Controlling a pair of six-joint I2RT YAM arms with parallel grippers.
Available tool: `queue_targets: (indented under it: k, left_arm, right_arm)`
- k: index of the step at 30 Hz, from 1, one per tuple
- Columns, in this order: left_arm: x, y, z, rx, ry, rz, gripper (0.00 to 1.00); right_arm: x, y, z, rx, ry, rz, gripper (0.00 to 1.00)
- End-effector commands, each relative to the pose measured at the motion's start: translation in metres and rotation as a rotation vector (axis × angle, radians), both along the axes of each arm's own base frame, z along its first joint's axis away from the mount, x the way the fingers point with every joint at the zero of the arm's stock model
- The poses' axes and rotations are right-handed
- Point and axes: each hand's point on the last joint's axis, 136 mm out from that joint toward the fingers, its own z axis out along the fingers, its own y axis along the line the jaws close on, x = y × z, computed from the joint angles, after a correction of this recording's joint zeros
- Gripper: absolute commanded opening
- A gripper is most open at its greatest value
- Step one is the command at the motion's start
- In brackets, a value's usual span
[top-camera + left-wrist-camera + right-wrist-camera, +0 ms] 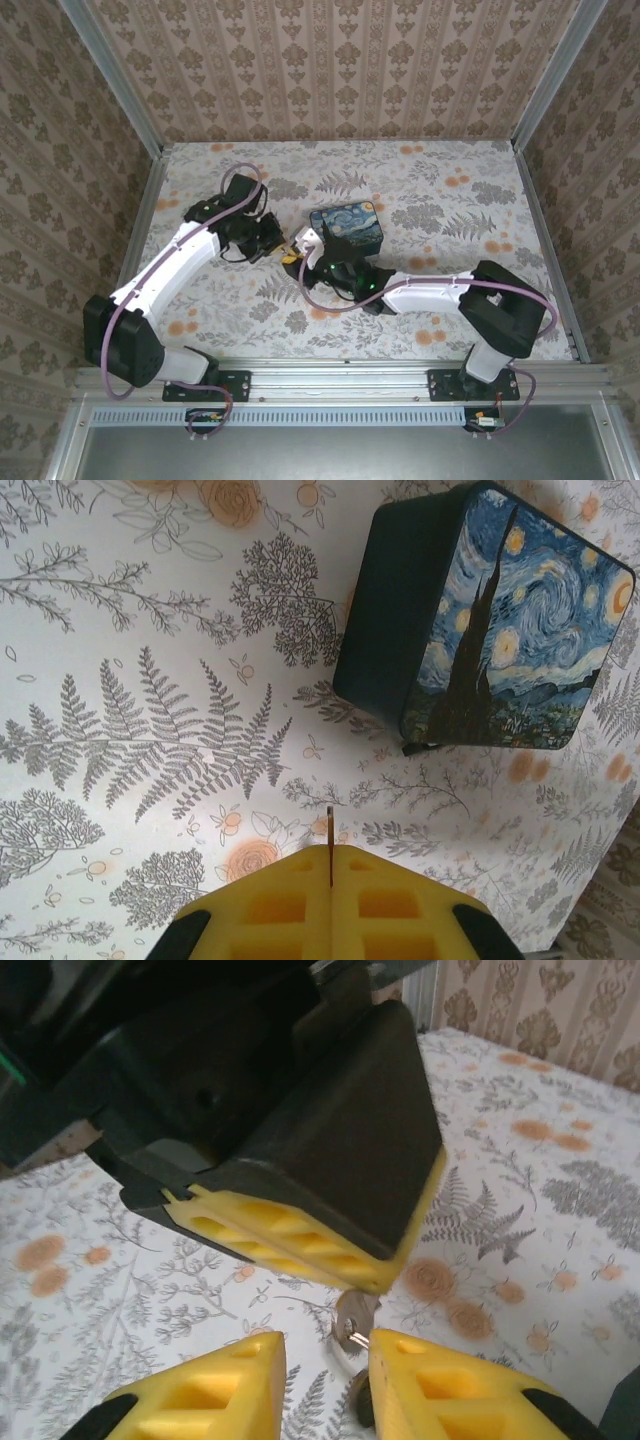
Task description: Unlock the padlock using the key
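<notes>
My left hand (330, 865) is pinched shut on the key (352, 1318), whose round head pokes out past the pads (390, 905). My right hand (327, 1345), at bottom centre of its own view, stands part open with fingers (440, 1390) either side of the key, gripping nothing. I cannot pick out the padlock for sure; a small dark shape (360, 1402) sits low between them.
</notes>
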Motion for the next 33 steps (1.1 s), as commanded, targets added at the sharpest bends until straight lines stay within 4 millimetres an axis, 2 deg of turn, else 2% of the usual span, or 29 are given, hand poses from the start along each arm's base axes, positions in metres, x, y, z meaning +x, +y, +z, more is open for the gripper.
queue_targets:
  k: [1,8,16,18,21,23,31,33]
  left_arm:
    - [-0.001,-0.003,0.011,-0.018,0.007,0.017,0.00]
    - [-0.003,-0.005,0.011,-0.016,0.003,0.020,0.00]
    - [-0.003,-0.009,0.010,-0.028,0.005,0.014,0.00]
    - [-0.003,-0.008,0.011,-0.028,0.002,0.015,0.00]
    - [-0.003,-0.008,0.011,-0.028,0.001,0.017,0.00]
    - [-0.003,-0.008,0.010,-0.028,0.000,0.017,0.00]
    - [-0.005,-0.008,0.008,-0.031,0.007,0.017,0.00]
    - [-0.005,-0.008,0.008,-0.029,0.007,0.018,0.00]
  right_arm:
    - [0.001,0.008,0.008,-0.017,-0.143,-0.010,0.27]
    - [0.004,0.005,0.006,-0.033,-0.200,-0.060,0.25]
    - [0.005,0.010,0.001,-0.063,-0.211,-0.055,0.23]
    - [0.007,0.011,-0.001,-0.071,-0.209,-0.059,0.25]
    - [0.009,0.008,-0.005,-0.084,-0.210,-0.075,0.35]
    - [0.010,0.007,-0.006,-0.089,-0.212,-0.081,0.36]
    - [0.014,0.006,-0.002,-0.077,-0.220,-0.107,0.21]
    - [0.014,0.005,0.000,-0.073,-0.224,-0.111,0.20]
